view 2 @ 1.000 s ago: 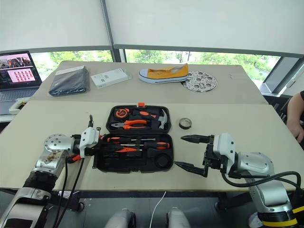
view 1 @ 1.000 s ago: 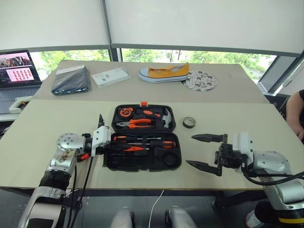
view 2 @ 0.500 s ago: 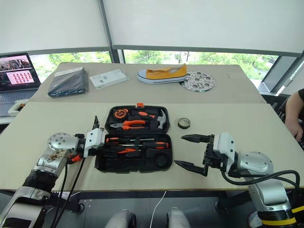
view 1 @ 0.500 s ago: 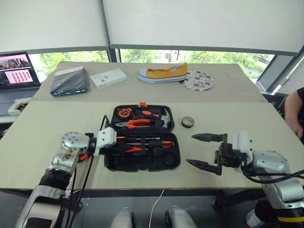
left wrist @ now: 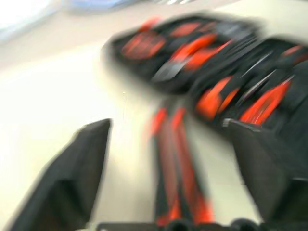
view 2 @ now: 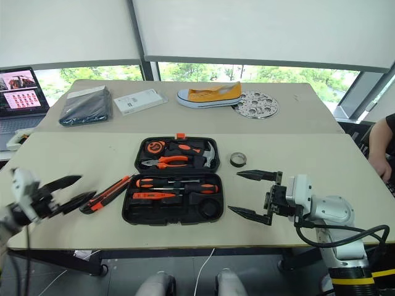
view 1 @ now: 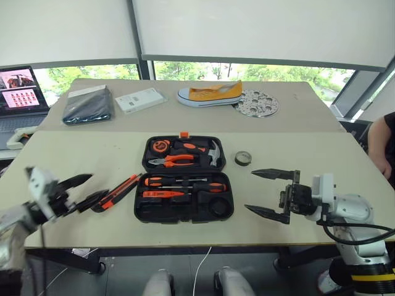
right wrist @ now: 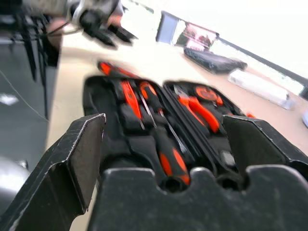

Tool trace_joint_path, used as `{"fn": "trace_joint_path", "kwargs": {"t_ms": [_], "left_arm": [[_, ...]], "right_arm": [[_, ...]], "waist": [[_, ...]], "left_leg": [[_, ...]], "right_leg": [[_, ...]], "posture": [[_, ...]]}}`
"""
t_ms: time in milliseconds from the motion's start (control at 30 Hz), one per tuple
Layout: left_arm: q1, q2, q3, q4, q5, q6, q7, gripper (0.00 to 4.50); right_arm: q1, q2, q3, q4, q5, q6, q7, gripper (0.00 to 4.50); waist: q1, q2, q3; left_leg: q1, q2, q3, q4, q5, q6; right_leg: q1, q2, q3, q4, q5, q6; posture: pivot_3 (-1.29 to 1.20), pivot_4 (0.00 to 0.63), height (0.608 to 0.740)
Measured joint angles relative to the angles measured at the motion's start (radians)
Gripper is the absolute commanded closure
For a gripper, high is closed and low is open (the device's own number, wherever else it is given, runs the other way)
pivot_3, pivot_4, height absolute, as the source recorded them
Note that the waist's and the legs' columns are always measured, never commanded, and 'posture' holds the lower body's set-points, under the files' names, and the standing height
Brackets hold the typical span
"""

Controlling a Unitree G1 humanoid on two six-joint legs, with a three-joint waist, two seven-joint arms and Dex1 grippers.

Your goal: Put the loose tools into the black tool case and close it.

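- While the black tool case [view 1: 184,179] lies open mid-surface with screwdrivers slotted in, the utility knife [view 1: 115,192] lies loose just beside its left edge.
- Left gripper [view 1: 79,191] hovers near the knife's handle end, jaws spread, empty; right gripper [view 1: 270,193] waits spread and empty beside the case.
- Tape roll [view 1: 244,158] sits outside too.
- Packing is unfinished; next comes a grasp on the knife, I judge.
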Motion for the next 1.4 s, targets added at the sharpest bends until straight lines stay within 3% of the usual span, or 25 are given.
{"fn": "trace_joint_path", "kwargs": {"t_ms": [200, 267, 433, 600, 833, 933, 1000, 1100, 1267, 1400], "left_arm": [[0.191, 0.051, 0.118, 0.110, 0.018, 0.030, -0.004, 0.04], [0.209, 0.057, 0.123, 0.111, 0.017, 0.055, -0.014, 0.04], [0.180, 0.057, 0.112, 0.019, 0.005, 0.107, -0.010, 0.04], [0.041, 0.042, 0.004, -0.123, -0.009, 0.180, 0.043, 0.04], [-0.115, -0.001, -0.232, -0.138, 0.090, 0.244, 0.143, 0.04], [-0.176, -0.006, -0.275, -0.096, 0.148, 0.219, 0.178, 0.68], [-0.219, -0.029, -0.298, -0.066, 0.177, 0.204, 0.197, 1.59], [-0.260, -0.058, -0.321, -0.059, 0.176, 0.225, 0.191, 2.55], [-0.293, -0.076, -0.320, -0.023, 0.174, 0.232, 0.189, 2.71], [-0.302, -0.061, -0.240, 0.134, 0.176, 0.060, 0.168, 2.71]], "right_arm": [[0.065, 0.022, 0.026, -0.128, 0.071, 0.059, -0.003, 0.00], [0.074, 0.023, 0.035, -0.163, 0.072, 0.078, -0.005, 0.00], [0.056, 0.000, 0.013, -0.163, 0.072, 0.106, -0.018, 0.00], [0.025, -0.013, 0.001, -0.149, 0.071, 0.121, -0.019, 0.00], [0.020, -0.011, 0.017, -0.150, 0.068, 0.136, -0.021, 0.00], [0.020, -0.011, 0.016, -0.149, 0.068, 0.136, -0.022, 0.00], [0.020, -0.011, 0.017, -0.149, 0.068, 0.137, -0.022, 0.00], [0.020, -0.011, 0.017, -0.149, 0.067, 0.136, -0.022, 0.00], [0.030, -0.011, 0.017, -0.149, 0.066, 0.136, -0.033, 0.00], [0.065, -0.012, 0.016, -0.155, 0.065, 0.136, -0.041, 0.00]], "waist": [[0.010, 0.000, 0.000], [0.016, 0.000, 0.000], [0.027, -0.001, -0.001], [0.026, -0.001, -0.001], [0.011, -0.001, -0.001], [0.012, -0.001, -0.001], [0.013, -0.001, -0.001], [0.019, -0.001, -0.001], [0.023, -0.001, -0.001], [0.015, -0.001, 0.000]], "left_leg": [[0.000, 0.001, 0.000, 0.000, 0.000, -0.001], [0.000, 0.001, 0.000, 0.000, -0.006, -0.009], [-0.001, 0.001, 0.001, 0.000, -0.006, -0.010], [-0.001, 0.000, 0.002, 0.000, -0.003, -0.006], [-0.002, 0.000, 0.002, 0.000, -0.002, -0.003], [-0.001, 0.000, 0.002, 0.000, -0.002, -0.003], [-0.001, 0.000, 0.002, 0.000, -0.002, -0.003], [-0.001, -0.001, 0.002, 0.000, -0.002, -0.003], [-0.001, -0.001, 0.002, 0.000, -0.002, -0.003], [-0.001, 0.000, 0.002, 0.000, -0.002, -0.003]], "right_leg": [[-0.001, -0.003, -0.001, 0.000, -0.004, -0.007], [-0.001, -0.004, -0.001, -0.001, -0.004, -0.007], [-0.001, -0.005, -0.002, -0.002, -0.004, -0.007], [-0.001, -0.002, -0.002, -0.001, -0.004, -0.007], [-0.001, 0.000, -0.001, -0.001, -0.001, -0.001], [-0.001, 0.000, -0.001, -0.001, -0.001, -0.001], [0.000, 0.000, 0.000, -0.001, 0.000, 0.000], [0.000, -0.001, 0.000, -0.001, 0.000, 0.001], [0.000, 0.000, 0.000, -0.001, 0.000, 0.001], [-0.001, 0.001, 0.000, -0.001, 0.000, 0.000]], "posture": [[0.00, 0.150, 0.740], [0.00, 0.150, 0.740], [0.00, 0.150, 0.740], [0.00, 0.150, 0.740], [0.00, 0.150, 0.740], [0.00, 0.150, 0.740], [0.00, 0.150, 0.740], [0.00, 0.150, 0.740], [0.00, 0.150, 0.740], [0.00, 0.150, 0.740]]}}
